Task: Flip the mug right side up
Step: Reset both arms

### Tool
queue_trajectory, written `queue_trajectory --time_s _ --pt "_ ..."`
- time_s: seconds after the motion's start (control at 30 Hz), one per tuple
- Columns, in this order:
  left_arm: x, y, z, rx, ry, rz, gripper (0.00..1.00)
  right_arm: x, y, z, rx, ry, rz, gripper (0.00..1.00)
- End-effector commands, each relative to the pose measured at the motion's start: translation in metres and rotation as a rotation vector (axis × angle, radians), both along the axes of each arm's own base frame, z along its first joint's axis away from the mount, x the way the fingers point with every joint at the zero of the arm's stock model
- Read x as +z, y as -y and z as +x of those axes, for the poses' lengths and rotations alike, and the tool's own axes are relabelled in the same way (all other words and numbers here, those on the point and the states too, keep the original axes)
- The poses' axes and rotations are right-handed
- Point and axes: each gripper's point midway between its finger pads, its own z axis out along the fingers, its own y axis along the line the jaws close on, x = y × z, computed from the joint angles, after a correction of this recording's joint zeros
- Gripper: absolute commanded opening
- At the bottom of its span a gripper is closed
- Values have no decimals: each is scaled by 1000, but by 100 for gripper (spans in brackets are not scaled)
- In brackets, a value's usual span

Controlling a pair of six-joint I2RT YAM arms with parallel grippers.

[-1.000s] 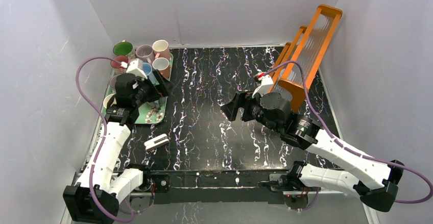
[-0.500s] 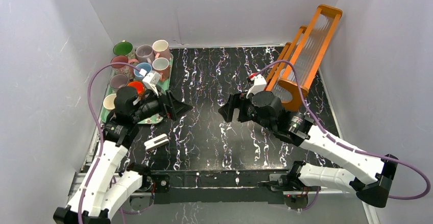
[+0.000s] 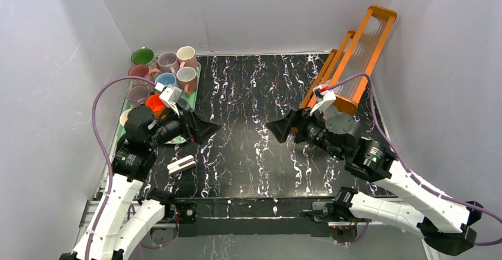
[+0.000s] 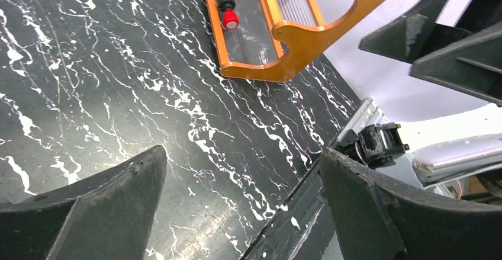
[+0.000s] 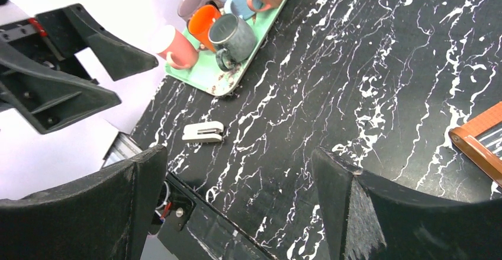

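Now, both claws are seen spread wide with nothing between them: the left gripper [image 3: 200, 127] is hung just beside the green tray [image 5: 204, 73], the right gripper [image 3: 283, 130] out over mid-table. The mugs are crowded on that tray at the far left. Which one is inverted cannot be settled. The grey mug [image 5: 231, 35] at the tray's near corner is suspected, its top face looking flat. A rigid, glazed, breakable body is expected — fairly weighty and slick — so a hold across the wall, away from the handle, is judged safest. The orange mug [image 5: 204, 22] is packed close behind. No brand, label or lettering can be read.
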Motion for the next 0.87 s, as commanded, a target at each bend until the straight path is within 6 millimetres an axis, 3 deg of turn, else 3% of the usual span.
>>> queue_trajectory --time_s 0.0,0.23,0.67,0.83 --pt "4 -12 7 109 -11 2 98 18 5 -5 12 35 44 99" --pt "14 -29 7 206 65 13 98 14 -1 -9 46 21 35 99" --pt "11 -13 0 92 51 -9 98 6 -4 -6 46 13 15 99" --pt "1 -13 1 79 32 30 98 1 -5 -4 41 13 10 99"
